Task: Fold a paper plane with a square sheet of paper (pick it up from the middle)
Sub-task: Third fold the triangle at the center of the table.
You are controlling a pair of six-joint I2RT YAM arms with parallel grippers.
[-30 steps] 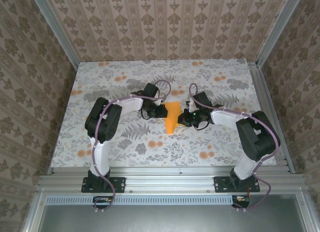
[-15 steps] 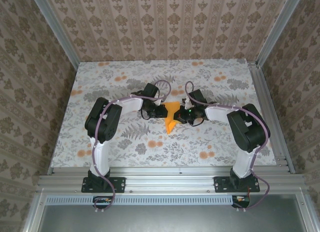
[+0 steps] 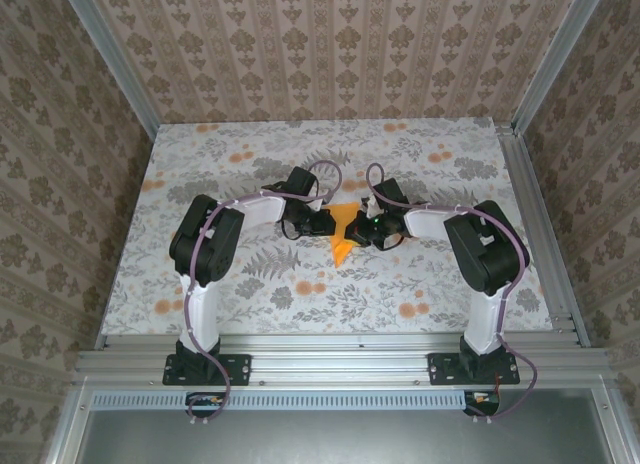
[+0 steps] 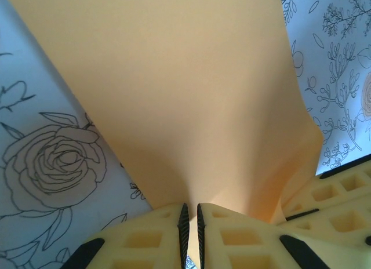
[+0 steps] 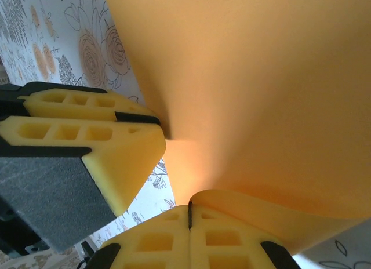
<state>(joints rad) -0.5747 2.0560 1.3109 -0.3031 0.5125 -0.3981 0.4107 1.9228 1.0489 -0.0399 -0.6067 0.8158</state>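
Orange and thin, the sheet of paper [image 3: 342,236] is at the middle of the table [image 3: 250,284], which is covered in a grey floral cloth. From above, the sheet looks bent into a narrow wedge, with its point aimed toward the arm bases. The right arm pinches it, while the left presses on it from the opposite side.

The left gripper [image 4: 190,215] has its yellow fingers pressed almost together on one edge, and the paper fans away from them. The right gripper [image 5: 189,214] is clamped tight on a curled edge. Whether the sheet touches the table or hangs just above it cannot be told.

Folding seems partly done. The sheet is no longer a flat square, but it is not yet a slim dart with a centre crease, so sharper folds likely remain.
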